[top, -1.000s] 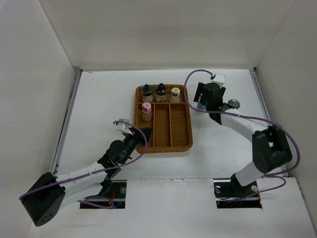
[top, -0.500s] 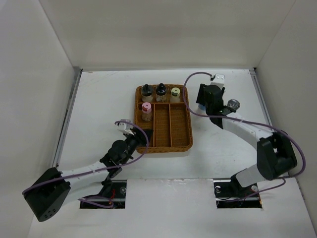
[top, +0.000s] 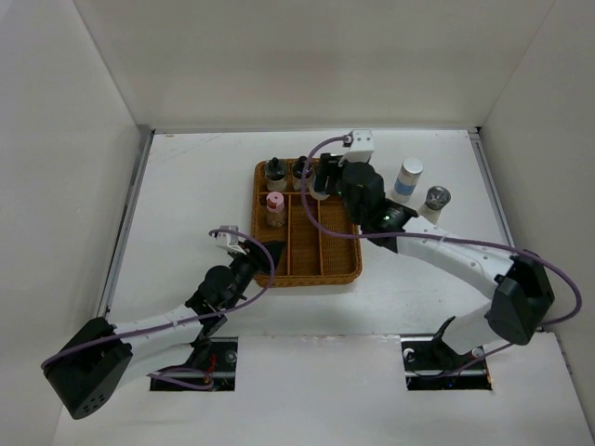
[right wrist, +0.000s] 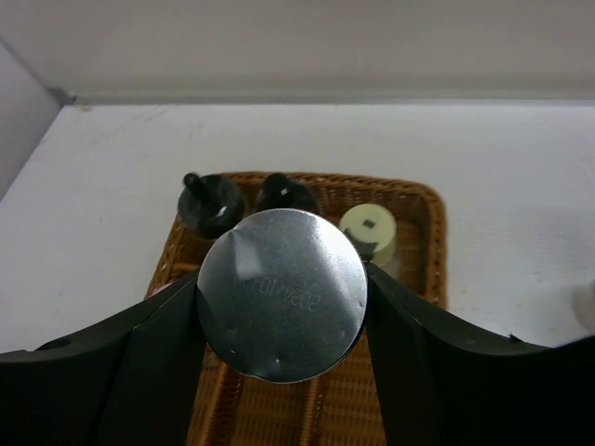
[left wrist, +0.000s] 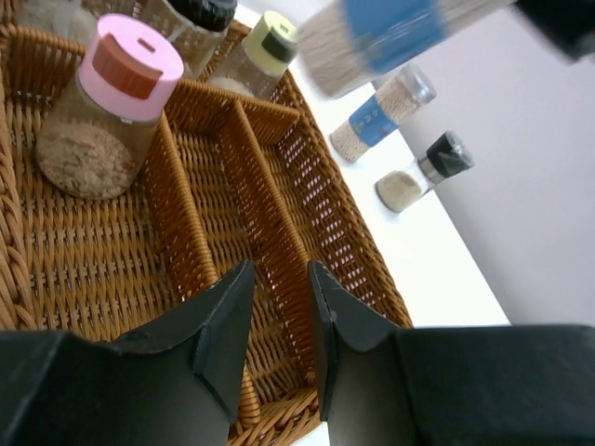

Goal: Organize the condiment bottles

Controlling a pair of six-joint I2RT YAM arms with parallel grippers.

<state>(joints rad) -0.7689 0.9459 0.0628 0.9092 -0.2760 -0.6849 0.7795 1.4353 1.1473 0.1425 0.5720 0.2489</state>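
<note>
White tabletop (top: 186, 186), boxed by plain white walls (top: 307, 56), carried the wicker tray (top: 337, 276). Your right gripper (top: 325, 179) clamped a blue-labelled bottle (left wrist: 390, 23) above the tray's far compartments. Your left gripper (left wrist: 279, 316) hung narrowly parted and empty over its near rim.

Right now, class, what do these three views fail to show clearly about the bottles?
Top view: the yellowish-capped bottle is hidden under the right gripper.
Right wrist view: the held bottle shows only its round silver end; label hidden, stamped print blurred.
Left wrist view: that bottle is blurred, cut by the top edge.
</note>
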